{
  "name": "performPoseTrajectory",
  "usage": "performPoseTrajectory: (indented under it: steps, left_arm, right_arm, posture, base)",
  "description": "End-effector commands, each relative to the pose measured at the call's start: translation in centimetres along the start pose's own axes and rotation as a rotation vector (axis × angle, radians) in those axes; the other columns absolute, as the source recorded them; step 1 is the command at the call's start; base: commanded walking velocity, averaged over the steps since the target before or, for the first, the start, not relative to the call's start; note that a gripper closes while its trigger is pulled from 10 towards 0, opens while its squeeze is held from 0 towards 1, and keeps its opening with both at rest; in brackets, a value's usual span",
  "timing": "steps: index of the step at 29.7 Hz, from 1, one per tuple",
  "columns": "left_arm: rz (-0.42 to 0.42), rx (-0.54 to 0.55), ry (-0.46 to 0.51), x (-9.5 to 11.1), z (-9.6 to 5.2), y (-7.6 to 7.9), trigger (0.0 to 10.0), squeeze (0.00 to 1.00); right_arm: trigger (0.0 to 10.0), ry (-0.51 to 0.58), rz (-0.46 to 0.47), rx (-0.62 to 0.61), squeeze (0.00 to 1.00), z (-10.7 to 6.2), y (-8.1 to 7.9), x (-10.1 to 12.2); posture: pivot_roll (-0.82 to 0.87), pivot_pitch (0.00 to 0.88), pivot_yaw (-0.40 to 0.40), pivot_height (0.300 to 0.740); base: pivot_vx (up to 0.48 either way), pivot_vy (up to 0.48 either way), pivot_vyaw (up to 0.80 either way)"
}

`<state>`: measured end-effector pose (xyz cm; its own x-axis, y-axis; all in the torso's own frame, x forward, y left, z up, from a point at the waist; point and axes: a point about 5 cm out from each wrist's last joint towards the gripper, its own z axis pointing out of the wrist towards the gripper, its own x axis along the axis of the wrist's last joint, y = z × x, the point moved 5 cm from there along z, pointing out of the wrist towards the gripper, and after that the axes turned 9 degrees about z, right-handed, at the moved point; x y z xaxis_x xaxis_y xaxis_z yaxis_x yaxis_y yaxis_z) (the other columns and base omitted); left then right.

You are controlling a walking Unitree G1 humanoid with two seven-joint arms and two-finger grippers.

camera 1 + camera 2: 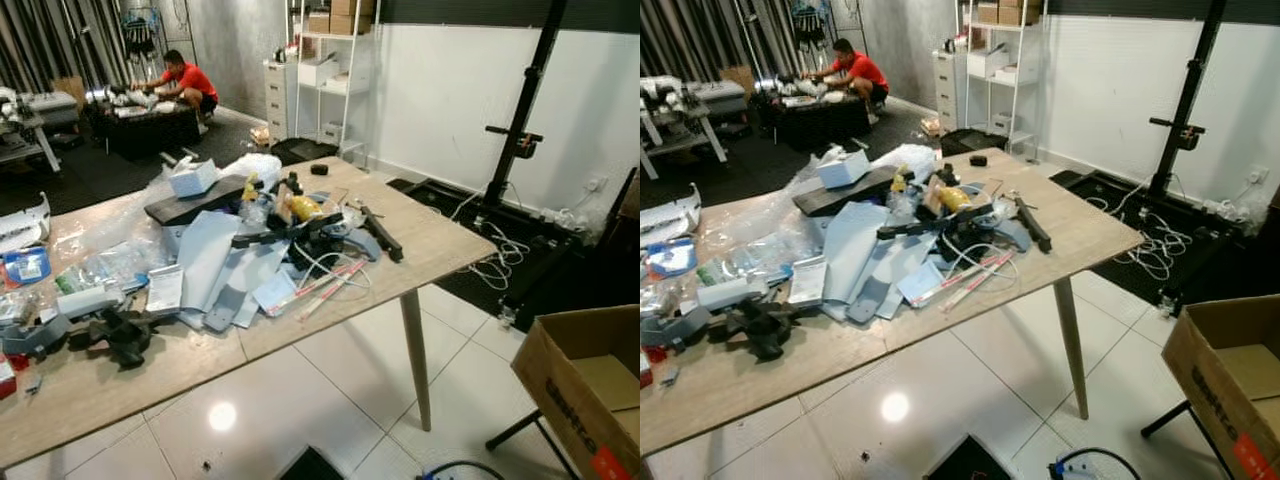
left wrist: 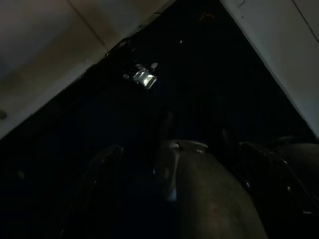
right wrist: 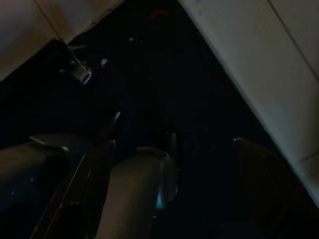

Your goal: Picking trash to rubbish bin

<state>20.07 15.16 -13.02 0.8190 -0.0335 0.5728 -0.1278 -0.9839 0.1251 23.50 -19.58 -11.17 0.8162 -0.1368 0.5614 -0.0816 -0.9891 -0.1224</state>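
A wooden table (image 1: 450, 240) stands before me, covered with clutter. On it lie clear plastic wrap (image 1: 110, 235), grey-blue sheets (image 1: 215, 255), a small white box (image 1: 192, 180), a yellow item (image 1: 300, 207), pink-and-white strips (image 1: 322, 285) and black plastic parts (image 1: 125, 335). An open cardboard box (image 1: 585, 385) sits on a black-legged stand at my lower right. Both arms hang idle over dark ground. In the dim wrist views my left gripper (image 2: 182, 149) and my right gripper (image 3: 174, 142) are open and hold nothing.
A person in a red shirt (image 1: 185, 82) crouches at a low black table far back. White shelves (image 1: 330, 70) stand against the far wall. A black stand (image 1: 520, 130) and white cables (image 1: 500, 250) lie right of the table. White tiled floor (image 1: 340, 390) stretches below.
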Motion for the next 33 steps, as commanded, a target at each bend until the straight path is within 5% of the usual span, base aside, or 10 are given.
performPoseTrajectory:
  steps: [1,8,33]
  left_arm:
    - [-0.002,-0.003,-0.018,-0.5,-0.1,0.1,10.0,0.0]
    - [-0.002,-0.007,-0.017,-0.5,0.0,0.3,10.0,0.0]
    - [-0.014,-0.002,-0.021,-0.3,0.0,0.1,10.0,0.0]
  right_arm:
    - [10.0,-0.007,-0.008,-0.008,0.0,0.0,0.1,-0.4]
    - [10.0,0.006,0.004,-0.034,0.0,-0.1,0.5,-0.1]
    - [10.0,0.031,0.007,-0.056,0.0,0.0,0.6,0.8]
  posture:
    - [-0.08,0.048,0.018,0.74]
    - [-0.09,0.047,0.019,0.74]
    - [-0.09,0.045,0.024,0.74]
  base:
    - [0.0,0.0,0.71]
    - [0.0,0.0,0.71]
    - [0.0,-0.169,0.0]
